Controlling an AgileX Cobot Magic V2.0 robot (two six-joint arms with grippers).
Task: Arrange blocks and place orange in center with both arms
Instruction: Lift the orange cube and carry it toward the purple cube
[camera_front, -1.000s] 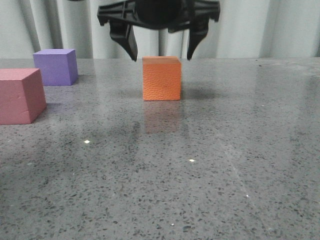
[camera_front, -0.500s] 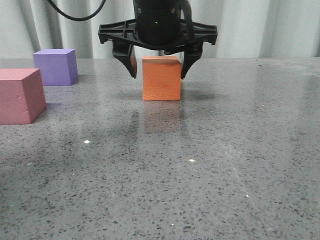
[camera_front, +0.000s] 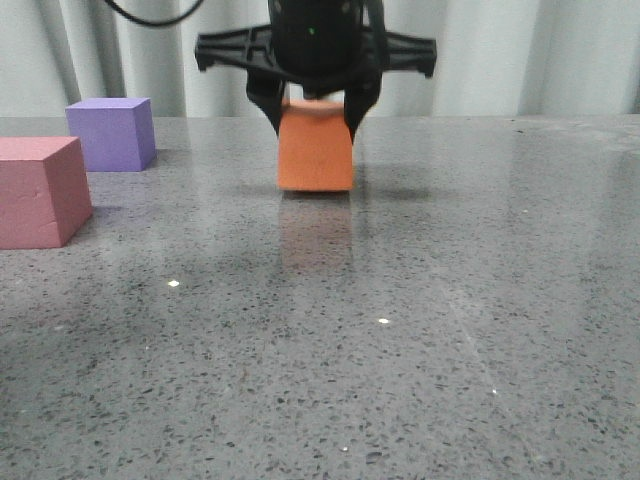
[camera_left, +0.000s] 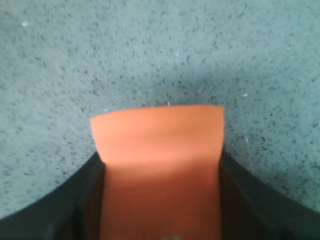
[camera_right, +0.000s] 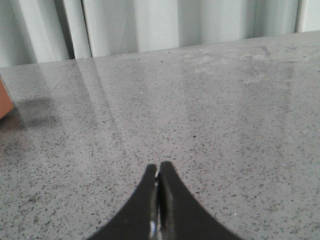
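Though finger-clamped, orange cube (camera_front: 316, 150) top visible

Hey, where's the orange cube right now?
In the front view the orange cube sits mid-table toward the back, pinched between the left gripper's fingers, well right of the purple cube and pinkish-red cube.

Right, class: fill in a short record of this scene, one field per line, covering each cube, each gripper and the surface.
orange cube: near the table's middle, pinched at its top
left gripper: shut on the orange cube, one finger on each side
right gripper: shut, holding nothing
purple cube: far left, free
pinkish-red cube: left edge, nearer than purple
surface: grey speckled table
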